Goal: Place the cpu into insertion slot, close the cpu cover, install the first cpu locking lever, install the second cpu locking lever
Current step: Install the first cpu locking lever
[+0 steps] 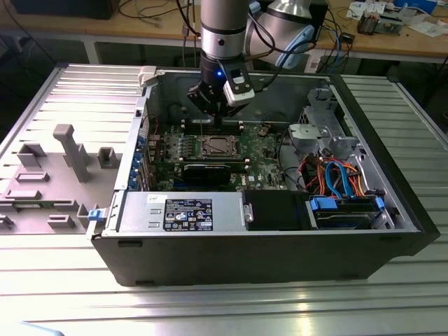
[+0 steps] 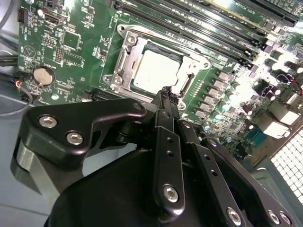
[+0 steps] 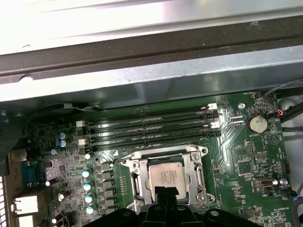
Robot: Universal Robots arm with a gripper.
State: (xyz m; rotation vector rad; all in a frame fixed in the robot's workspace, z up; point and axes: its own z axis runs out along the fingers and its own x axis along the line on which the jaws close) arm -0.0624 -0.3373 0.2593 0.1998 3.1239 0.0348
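Cpu [image 2: 158,71]: flat square with a matte silver-grey top, lying in the insertion slot [image 1: 215,146].
Cpu cover [image 2: 195,66]: thin silver metal frame, flat around the chip.
End effector [image 2: 166,94]: black fingers pressed together, tips near the cover's edge.
Circuit board [image 2: 80,42]: green, with long black memory slots [image 3: 151,130] beside the socket.
Case [image 1: 280,259]: black, open-topped, on a ribbed metal desk [image 1: 392,308].

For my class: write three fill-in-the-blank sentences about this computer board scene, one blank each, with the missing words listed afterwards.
1. The cpu sits in the insertion slot of a ______ circuit board.
2. The cpu cover is ______, framing the chip.
3. The shut gripper holds ______.
Missing words: green; closed; nothing.
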